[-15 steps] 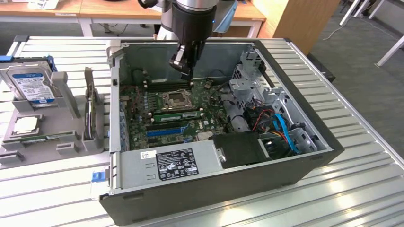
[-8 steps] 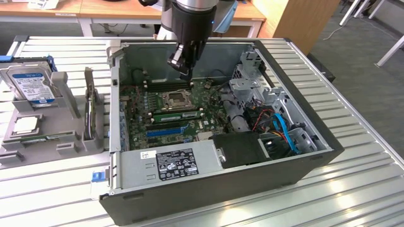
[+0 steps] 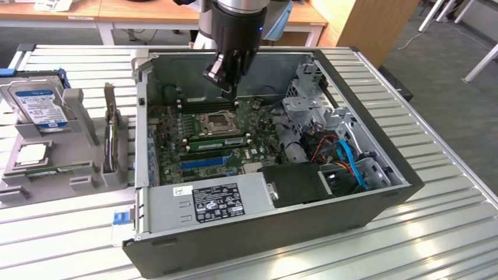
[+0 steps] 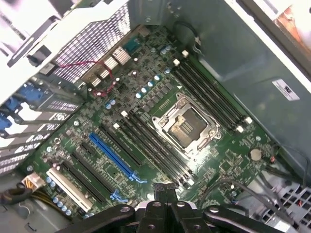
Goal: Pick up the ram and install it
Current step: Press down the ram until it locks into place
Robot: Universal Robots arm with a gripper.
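Observation:
My black gripper [image 3: 228,92] hangs inside the open computer case [image 3: 374,175], over the motherboard just behind the CPU socket [image 3: 218,122]. In the wrist view its fingers [image 4: 164,191] are pressed together with nothing visible between them. They hover above the socket [image 4: 187,124] and the black memory slots [image 4: 153,148]. A narrow green ram stick [image 3: 56,171] lies in the grey holder on the exterior view's left. Another green strip [image 3: 216,142] sits along the slots in front of the socket; I cannot tell if it is a seated ram.
The grey holder [image 3: 86,116] also carries a blue-labelled hard drive [image 3: 43,108], a silver chip [image 3: 31,153] and an upright card [image 3: 111,137]. Inside the case are the power supply [image 3: 210,198], drive cage [image 3: 311,105] and blue cables [image 3: 350,160]. The case stands on a slatted metal table [image 3: 451,192].

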